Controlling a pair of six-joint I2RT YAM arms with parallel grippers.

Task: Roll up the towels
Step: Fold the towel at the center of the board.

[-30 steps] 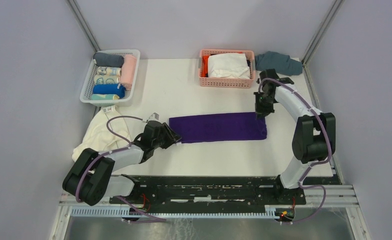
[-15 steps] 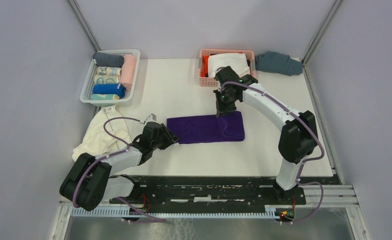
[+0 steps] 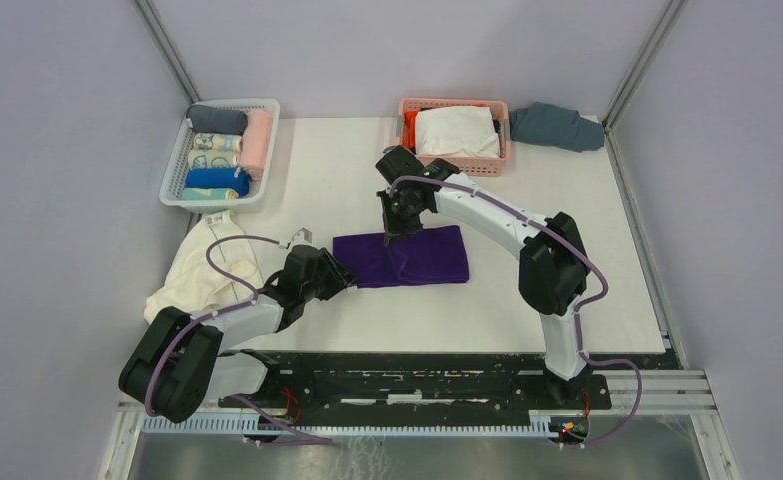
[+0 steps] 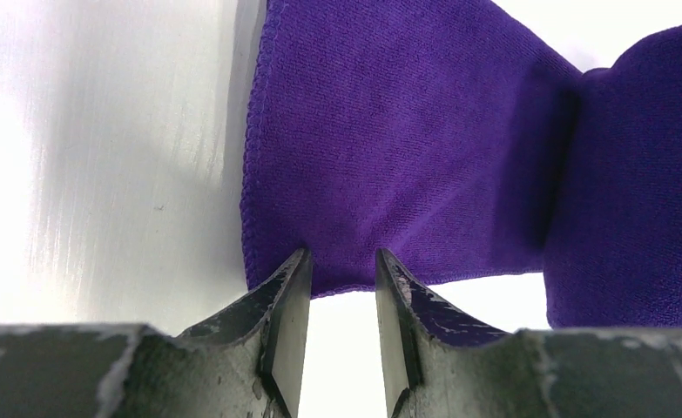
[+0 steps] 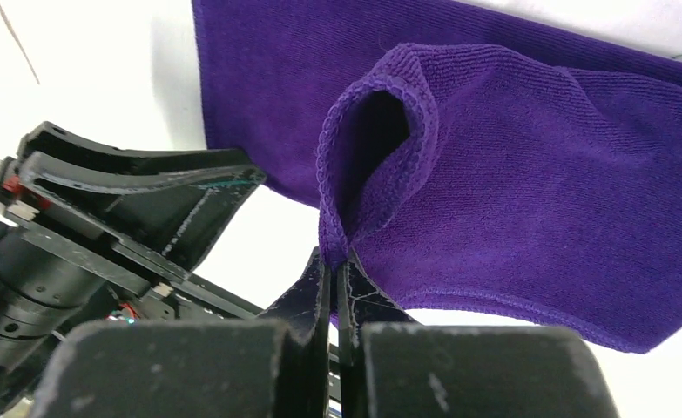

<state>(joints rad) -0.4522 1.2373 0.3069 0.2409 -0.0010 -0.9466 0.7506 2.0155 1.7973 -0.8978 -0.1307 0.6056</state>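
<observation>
2 towels in view, 2 grippers on the job.
- The purple towel lies flat on the table between the two grippers, with its right part doubled back over the rest.
- The right gripper has its jaws clamped tight on a hemmed edge of the purple towel. A loop of cloth stands open just above its fingertips.
- The left gripper has its jaws narrow but parted, with nothing clamped. The towel's other end lies just past its fingertips and the hem shows in the gap. Can't tell if the tips touch the cloth.
- 1 cream towel is crumpled at the table's left edge, behind the left gripper and well apart from the right one.
- 2 baskets sit on the far side:
  - The white basket, beyond the left gripper, holds 6 rolled cloths by my count.
  - The pink basket, just beyond the right gripper, holds 1 white cloth with orange fabric beside it.
- 1 teal-grey cloth lies loose to the right of the pink basket.
</observation>
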